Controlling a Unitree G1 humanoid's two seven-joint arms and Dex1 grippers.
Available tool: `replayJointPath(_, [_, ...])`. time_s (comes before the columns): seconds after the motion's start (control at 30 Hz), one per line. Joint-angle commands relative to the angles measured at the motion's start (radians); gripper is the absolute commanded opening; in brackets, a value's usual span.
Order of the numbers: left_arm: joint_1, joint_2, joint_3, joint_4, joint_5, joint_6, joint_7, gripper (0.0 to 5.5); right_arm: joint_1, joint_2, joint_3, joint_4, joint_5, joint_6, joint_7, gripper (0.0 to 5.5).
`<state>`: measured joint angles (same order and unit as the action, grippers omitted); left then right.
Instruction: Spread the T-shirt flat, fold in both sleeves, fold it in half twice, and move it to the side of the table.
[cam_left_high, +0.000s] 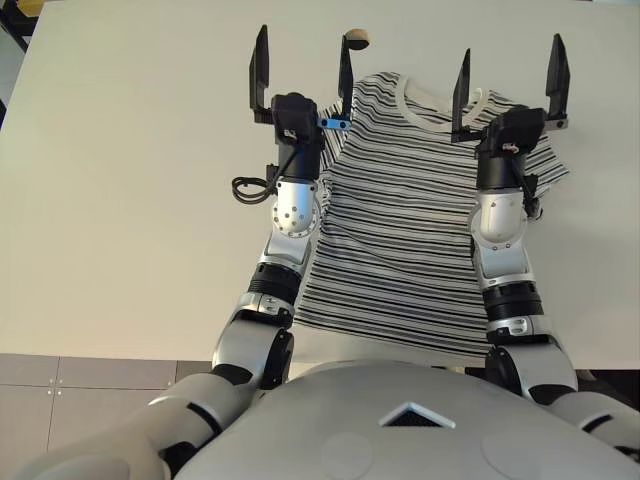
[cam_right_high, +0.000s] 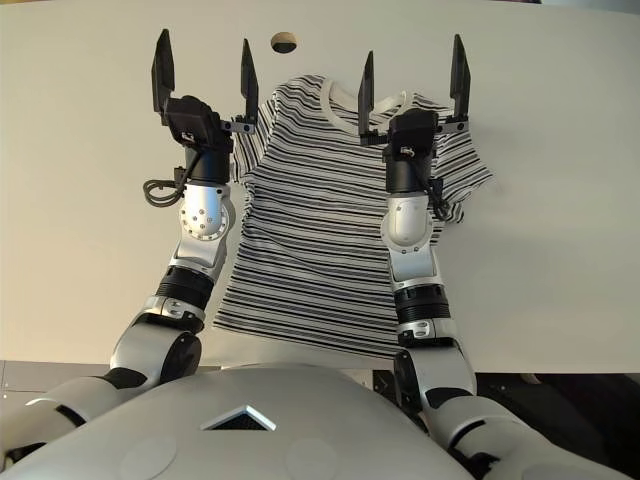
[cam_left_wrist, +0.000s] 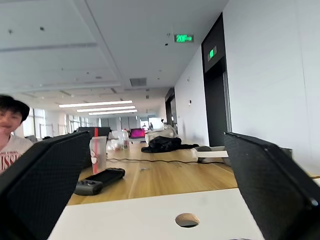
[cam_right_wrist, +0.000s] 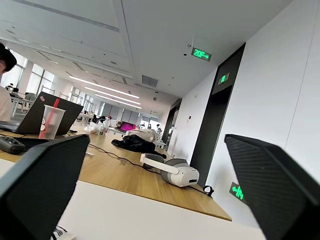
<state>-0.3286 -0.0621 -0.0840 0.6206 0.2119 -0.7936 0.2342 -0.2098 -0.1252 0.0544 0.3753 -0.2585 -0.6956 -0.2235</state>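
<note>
While your left gripper (cam_left_high: 302, 65) and right gripper (cam_left_high: 508, 78) gape empty, the shirt (cam_left_high: 400, 220) lies mid-frame.
Left at its upper-left edge, right over its upper-right shoulder.

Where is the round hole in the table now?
In the head views the round hole sits near the far edge of the table, just past the left gripper and left of the T-shirt collar.

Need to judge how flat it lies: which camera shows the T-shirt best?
The right eye view: the T-shirt lies centred, collar to hem, though both arms cross it. The left eye view shows the same, off-centre. The wrist views look out at the room; the right one catches a striped sliver.
</note>
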Motion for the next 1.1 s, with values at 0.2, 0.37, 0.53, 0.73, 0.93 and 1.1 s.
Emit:
replayJointPath(0.2, [-0.073, -0.011, -0.002, 0.138, 0.035, -0.036, 0.043, 4.85, -0.005, -0.002, -0.034, 0.096, 0.034, -0.076, -0.007, 4.76])
replayJointPath(0.37, [-0.111, -0.018, 0.013, 0.235, 0.038, -0.046, 0.071, 4.85, -0.028, 0.000, -0.029, 0.216, 0.060, -0.136, 0.024, 4.76])
replayJointPath(0.53, [-0.127, -0.017, 0.028, 0.283, 0.014, -0.078, 0.078, 4.37, -0.053, -0.003, -0.027, 0.266, 0.016, -0.211, 0.000, 4.72])
replayJointPath(0.73, [-0.119, -0.016, 0.029, 0.328, -0.043, -0.115, -0.003, 4.37, -0.128, 0.013, -0.029, 0.435, 0.024, -0.258, 0.000, 4.72])
replayJointPath(0.93, [-0.116, -0.007, 0.059, 0.388, -0.082, -0.151, -0.026, 4.37, -0.205, 0.046, -0.044, 0.617, 0.130, -0.321, 0.111, 4.72])
replayJointPath(1.1, [-0.139, 0.005, 0.093, 0.436, -0.080, -0.191, 0.022, 4.37, -0.252, 0.060, -0.026, 0.626, 0.072, -0.362, 0.065, 4.72])
